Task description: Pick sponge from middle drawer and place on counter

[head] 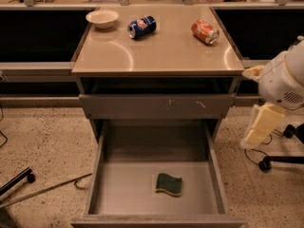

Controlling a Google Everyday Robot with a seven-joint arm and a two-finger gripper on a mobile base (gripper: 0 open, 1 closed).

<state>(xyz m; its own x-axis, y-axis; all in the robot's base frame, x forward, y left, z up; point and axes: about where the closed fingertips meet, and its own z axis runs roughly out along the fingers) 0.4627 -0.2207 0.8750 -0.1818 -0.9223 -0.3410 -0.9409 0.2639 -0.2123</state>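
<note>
One green-over-yellow wavy sponge (169,184) flat in middle drawer (123,190), end effector (257,129) right of cabinet (142,106), state unclear

Counter (156,51) glossy tan; middle drawer (124,190) matt grey metal; sponge (169,184) rough green; gripper (260,127) cream plastic, far right.

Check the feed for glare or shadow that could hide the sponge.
Camera view: soft glare arcs on the counter, front left and right; the middle drawer floor is evenly lit, darker at its back; the sponge shows clearly, no glare; the gripper hangs off to the right, outside the drawer.
</note>
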